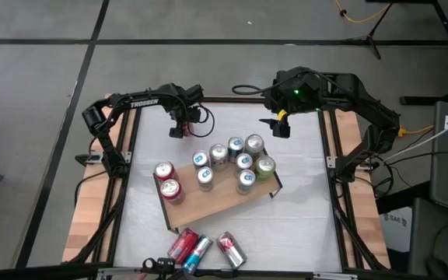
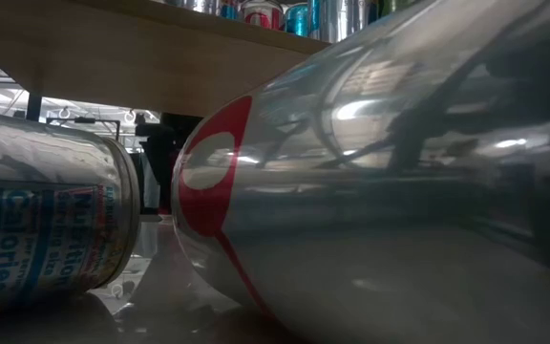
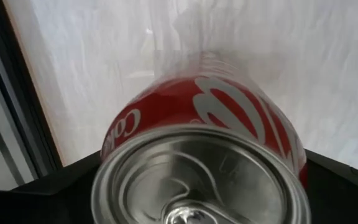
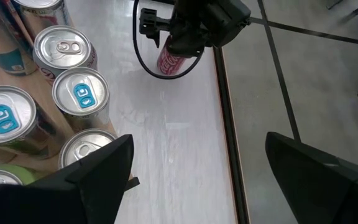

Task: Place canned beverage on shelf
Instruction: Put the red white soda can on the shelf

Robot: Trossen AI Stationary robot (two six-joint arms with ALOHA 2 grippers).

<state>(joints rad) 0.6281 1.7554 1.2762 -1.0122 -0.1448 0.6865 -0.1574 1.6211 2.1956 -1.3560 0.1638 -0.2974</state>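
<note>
A silver-and-red can [image 2: 380,182] lying on its side fills most of the shot, a blue-print can [image 2: 46,225] beside it, shelf [image 2: 151,57] overhead.

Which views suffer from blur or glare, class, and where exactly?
Low view: a lying silver can sits so close it fills the frame, blurred, with bright reflections. Left wrist view: the red can between the left gripper's open fingers is soft at its far end. High view: sharp and evenly lit.

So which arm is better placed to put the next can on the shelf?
The left. Its gripper is already open around a red can on the table, just off the shelf. The right gripper hangs open and empty past the shelf's far side.
</note>
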